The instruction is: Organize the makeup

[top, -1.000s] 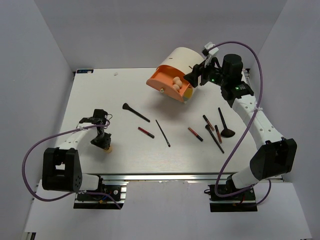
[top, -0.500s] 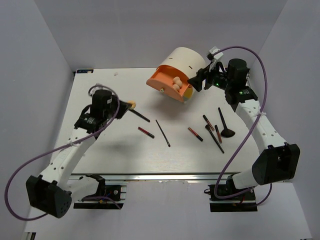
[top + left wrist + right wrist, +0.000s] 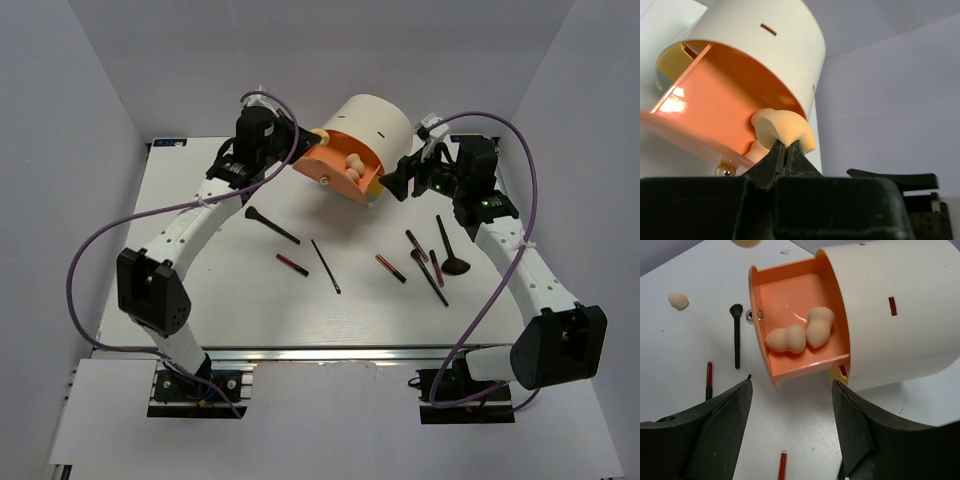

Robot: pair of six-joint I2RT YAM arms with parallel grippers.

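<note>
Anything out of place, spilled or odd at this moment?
Nothing spilled or damaged. A small white scrap lies near the table's far edge and looks like stray debris. One beige sponge sits alone on the table, apart from the two sponges in the orange drawer.

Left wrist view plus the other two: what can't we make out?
Left wrist view: the left claw blocks the table below it with its own body.
Right wrist view: top edge cuts the held sponge.
Top view: loose sponge absent, likely under the left arm.
All views: orange drawer covers the yellow drawer contents.
</note>
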